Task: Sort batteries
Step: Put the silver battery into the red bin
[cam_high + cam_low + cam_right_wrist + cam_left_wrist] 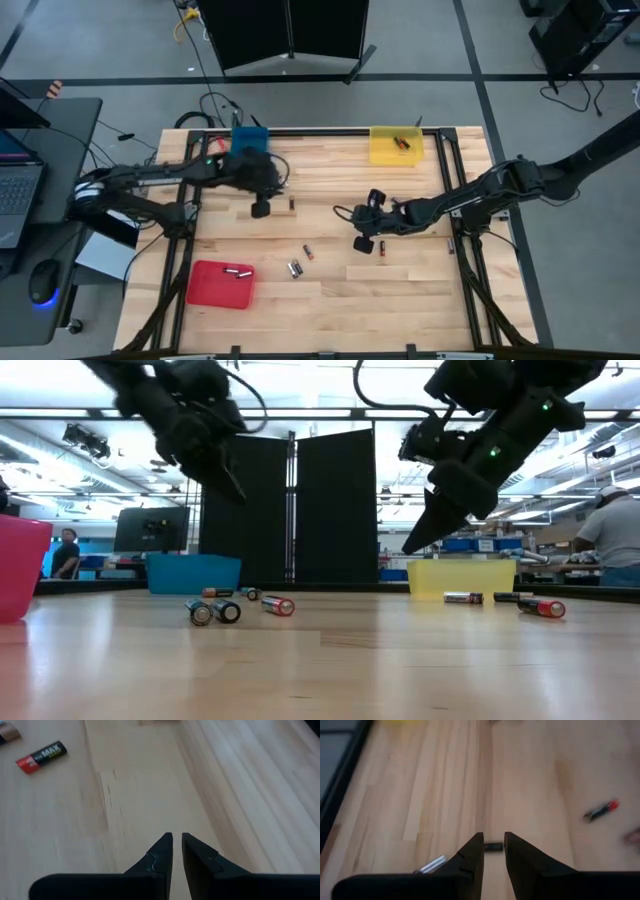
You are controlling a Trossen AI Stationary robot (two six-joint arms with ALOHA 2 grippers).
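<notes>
Red tray (222,285) at the near-left of the table (400,300), two batteries (237,271) lying in it; blue tray (248,137) at the far left; yellow tray (395,147) at the far right, with a few cells in it.

Left gripper (260,209) hangs above the wood just in front of the blue tray; fingers spread with a clear gap, pinching nothing; a small dark battery (493,847) lies on the table just beyond the tips and in line with the gap, lying crosswise to the fingers.

Judged step: left arm picking that cell. To do it well: keep the gap centred on the battery; come down until the tips flank it; close across its width, not its ends, as a round cell will roll if one finger touches first; lift straight up before heading to a tray.

Mid-table: loose batteries (295,267) lying near together, untouched.

Right gripper (364,243) is right of centre, raised off the table; fingers nearly pressed together with a thin slit between, empty; a red-and-black battery (382,247) lies just beside it. It must part wider before going down on that cell; keep the two arms well apart meanwhile.
</notes>
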